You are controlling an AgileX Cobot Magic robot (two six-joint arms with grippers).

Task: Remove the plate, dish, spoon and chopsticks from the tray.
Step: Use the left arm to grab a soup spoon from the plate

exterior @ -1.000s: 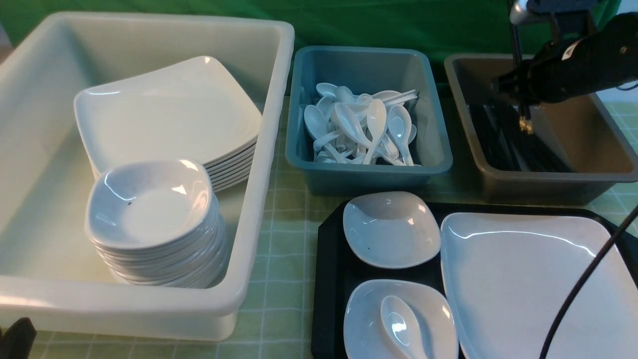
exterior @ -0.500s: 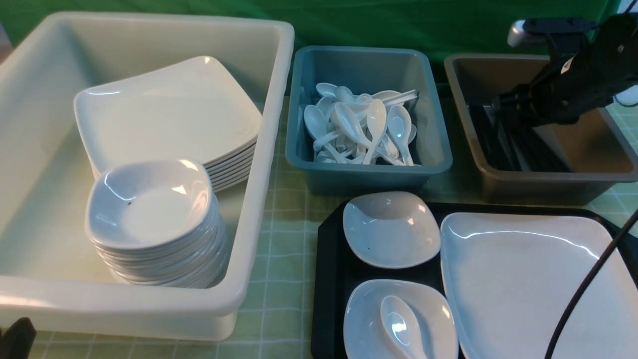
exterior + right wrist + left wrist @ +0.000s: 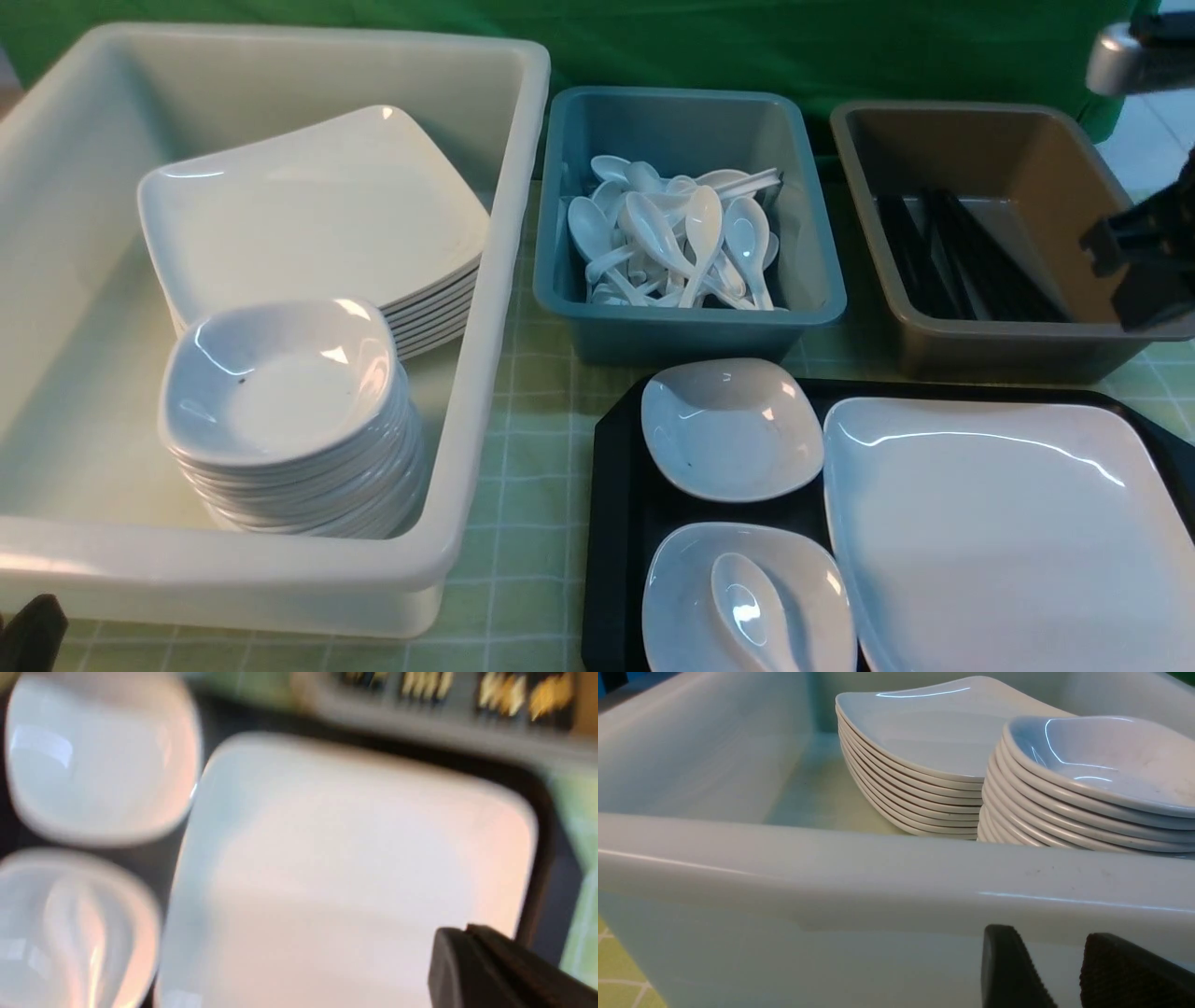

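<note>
The right gripper (image 3: 462, 940) is pinched closed on nothing. It hangs above the far right corner of the tray (image 3: 616, 485), over the near rim of the grey-brown tub (image 3: 990, 336) that stands just behind the tray. Its wrist view is blurred but looks down on the plate (image 3: 999, 541). The left gripper (image 3: 1050, 933) is well off to the tray's left, low against the outer wall of the big white tub (image 3: 233, 579). Its jaws stand apart and empty. No chopsticks show on the tray. Black sticks lie in the grey-brown tub, so the chopsticks (image 3: 971, 261) look to be cleared already. Everything else is left to do. The plate fills the tray's right half, below and nearer the camera than the right gripper, and not touched by it. On the tray's left side sit two small dishes. The far dish (image 3: 731, 429) is empty, and the near dish (image 3: 681, 597) holds the spoon (image 3: 752, 607) in its bowl. A teal bin (image 3: 691, 322) of spoons waits behind the tray's left end, and the white tub holds stacks of plates and dishes.
</note>
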